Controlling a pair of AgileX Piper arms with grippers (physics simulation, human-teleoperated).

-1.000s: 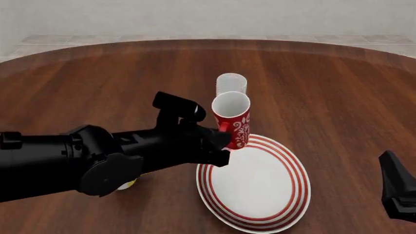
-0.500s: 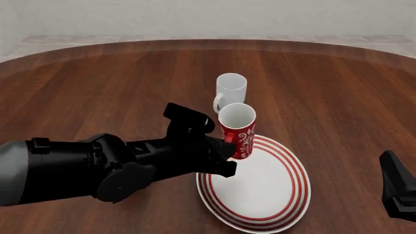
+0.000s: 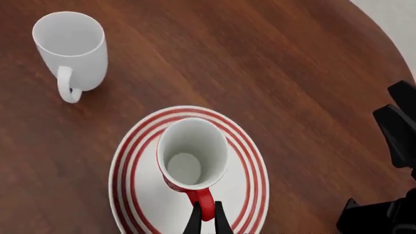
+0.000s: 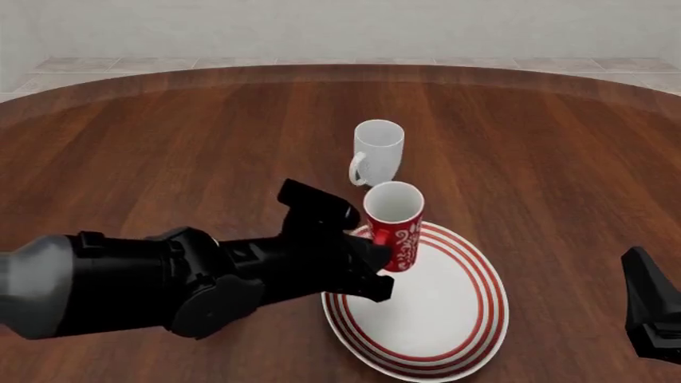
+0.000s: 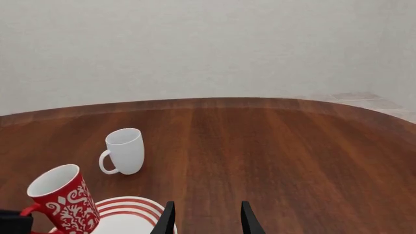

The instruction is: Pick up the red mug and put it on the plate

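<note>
While the left wrist view looks down the left pincer [image 3: 206, 222], its two dark fingers are seen pinching the red handle of the tall red mug with white swirl patterns [image 3: 190, 155], whose white interior sits over the middle of the large round white plate with red rings [image 3: 251, 168]. A plain white mug [image 3: 71, 48] stands on the brown wooden surface [image 3: 260, 63] beyond the plate, apart from it.

From the front view, the left arm [image 4: 159, 279] reaches in from the left; the red mug [image 4: 395, 227] leans slightly over the plate's [image 4: 447, 319] far-left part. Whether its base touches the plate cannot be told. The white mug [image 4: 377, 149] stands just beyond. The right pincer is partly visible at the right edge.

Through the right wrist view, the right pincer [image 5: 204, 218] is spread, holding nothing. The red mug [image 5: 64, 198] tilts above the plate [image 5: 126, 214].
</note>
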